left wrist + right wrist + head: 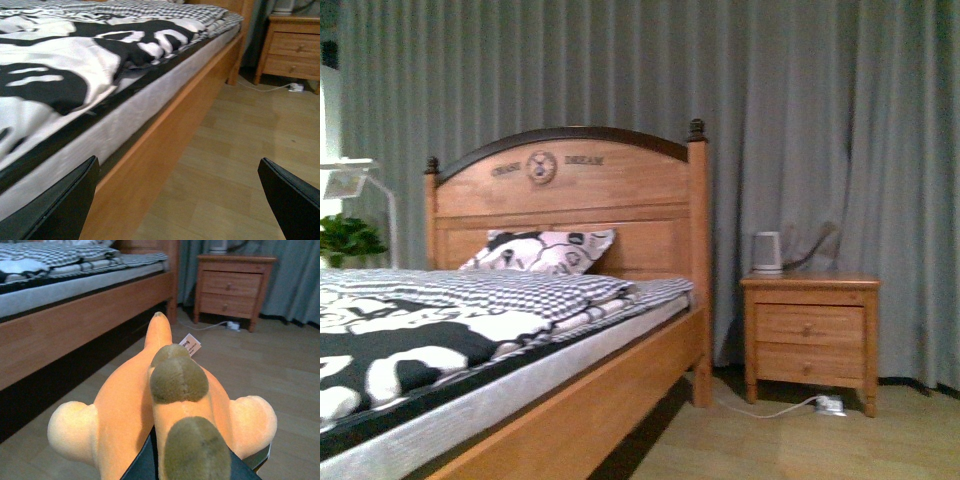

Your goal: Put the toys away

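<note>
An orange plush toy with olive-brown tips, pale rounded limbs and a white tag fills the right wrist view. My right gripper is shut on it, holding it above the wooden floor beside the bed. In the left wrist view my left gripper is open and holds nothing; its dark fingertips frame the bed's side rail and the floor. Neither gripper nor the toy appears in the front view.
A wooden bed with black-and-white bedding and a patterned pillow is at the left. A two-drawer nightstand with a white device on top stands at the right before grey curtains. A cable and plug lie on the floor.
</note>
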